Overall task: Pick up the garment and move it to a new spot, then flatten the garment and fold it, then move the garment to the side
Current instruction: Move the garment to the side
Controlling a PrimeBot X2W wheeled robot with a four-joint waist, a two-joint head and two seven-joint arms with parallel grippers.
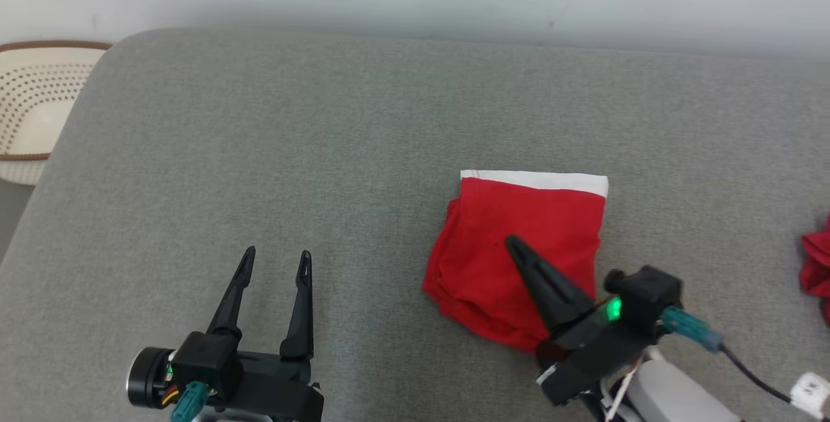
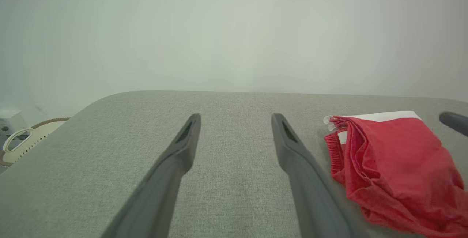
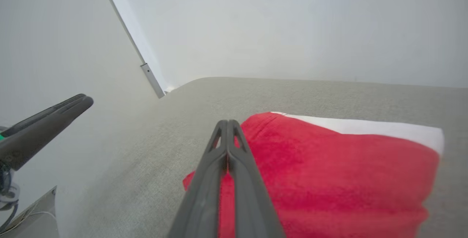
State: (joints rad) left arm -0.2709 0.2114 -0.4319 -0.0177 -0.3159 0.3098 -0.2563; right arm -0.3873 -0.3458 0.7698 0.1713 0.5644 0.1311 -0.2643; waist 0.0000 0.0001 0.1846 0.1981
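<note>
The garment (image 1: pixel 512 253) is red with a white band along its far edge, folded into a compact bundle on the grey cushion, right of centre. My right gripper (image 1: pixel 512 244) is shut with nothing between its fingers, its tip lying over the middle of the garment (image 3: pixel 329 179); the right wrist view shows the fingers (image 3: pixel 227 128) pressed together above the red cloth. My left gripper (image 1: pixel 275 260) stands open at the lower left, well apart from the bundle, with bare cushion between its fingers (image 2: pixel 190 128). The garment (image 2: pixel 395 165) lies to that gripper's right.
A cream perforated basket (image 1: pixel 32 104) stands off the cushion's far left edge. Another red cloth (image 1: pixel 817 266) pokes in at the right edge. The grey cushion (image 1: pixel 292 150) ends at a pale wall behind. A cable (image 1: pixel 746 370) trails from my right wrist.
</note>
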